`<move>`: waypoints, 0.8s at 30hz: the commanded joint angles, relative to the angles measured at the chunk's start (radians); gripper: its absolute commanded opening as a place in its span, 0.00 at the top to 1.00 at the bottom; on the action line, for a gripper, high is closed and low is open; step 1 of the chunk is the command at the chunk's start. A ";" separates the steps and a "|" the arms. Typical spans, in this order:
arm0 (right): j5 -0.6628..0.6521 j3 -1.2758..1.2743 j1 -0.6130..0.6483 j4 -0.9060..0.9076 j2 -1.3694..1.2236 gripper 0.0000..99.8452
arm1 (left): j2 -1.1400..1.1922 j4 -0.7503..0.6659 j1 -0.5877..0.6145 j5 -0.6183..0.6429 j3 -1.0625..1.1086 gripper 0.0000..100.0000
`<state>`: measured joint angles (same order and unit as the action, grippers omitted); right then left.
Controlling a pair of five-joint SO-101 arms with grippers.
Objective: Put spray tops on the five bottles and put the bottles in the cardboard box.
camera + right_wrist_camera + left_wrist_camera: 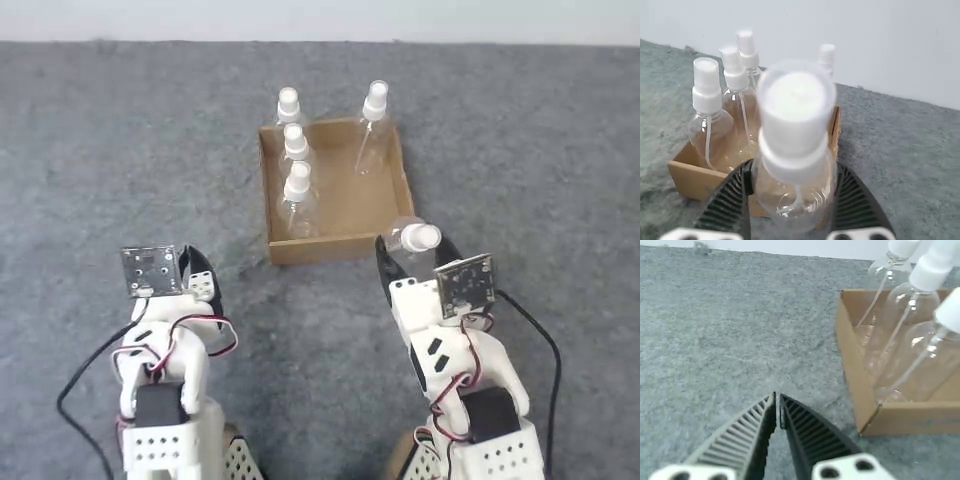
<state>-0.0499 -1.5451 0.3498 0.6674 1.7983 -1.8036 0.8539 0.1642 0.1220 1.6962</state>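
The cardboard box point(335, 245) sits at the table's middle; its wall also shows in the left wrist view point(855, 370) and the right wrist view point(687, 175). Three clear bottles with white spray tops point(298, 192) stand in a row along its left side, and one point(371, 128) stands at the far right. My right gripper point(415, 250) is shut on another capped bottle point(795, 145), held tilted just in front of the box's near right corner. My left gripper point(777, 399) is shut on nothing, low over the carpet to the front left of the box.
Grey carpet point(120, 150) covers the table all round the box. A pale wall point(890, 40) rises behind the far edge. Cables point(545, 350) trail beside the right arm's base.
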 commanded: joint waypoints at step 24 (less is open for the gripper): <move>-0.052 0.557 0.077 0.039 -0.357 0.99 | -0.014 0.000 -0.023 -0.012 -0.012 0.99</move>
<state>-0.0928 -1.1017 0.4097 0.7994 1.5927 -1.8036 0.8539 0.1381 0.1189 1.6962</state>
